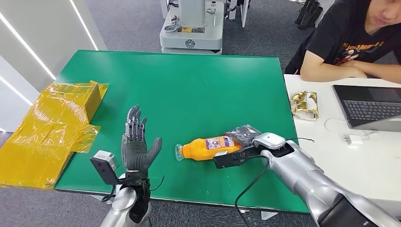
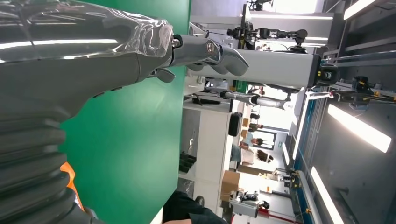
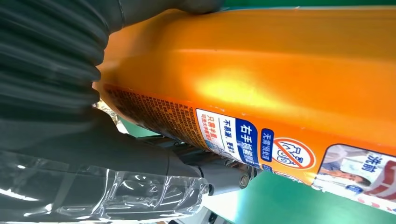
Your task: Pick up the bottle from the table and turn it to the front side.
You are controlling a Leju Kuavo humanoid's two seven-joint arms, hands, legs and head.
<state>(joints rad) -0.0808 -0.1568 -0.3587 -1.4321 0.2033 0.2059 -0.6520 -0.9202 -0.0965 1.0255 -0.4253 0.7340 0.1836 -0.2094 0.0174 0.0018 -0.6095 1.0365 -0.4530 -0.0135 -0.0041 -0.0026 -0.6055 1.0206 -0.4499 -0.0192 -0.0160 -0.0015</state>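
Note:
An orange bottle (image 1: 205,147) with a printed label lies on its side on the green table (image 1: 189,90), its clear cap end pointing toward my left hand. My right hand (image 1: 243,139) grips its bottom end, dark fingers over the top. Up close in the right wrist view, the bottle (image 3: 261,79) has its small-print label showing, with my thumb (image 3: 140,163) pressed against its side. My left hand (image 1: 137,144) stands upright near the table's front edge, fingers spread, holding nothing, a short way from the cap. The left wrist view shows that hand (image 2: 93,60) above the green surface.
Crumpled yellow packaging (image 1: 52,127) hangs over the table's left edge. A white desk (image 1: 331,156) adjoins on the right with a laptop (image 1: 371,106), a gold wrapper (image 1: 305,105) and a seated person (image 1: 350,42). Another robot base (image 1: 191,28) stands beyond the far edge.

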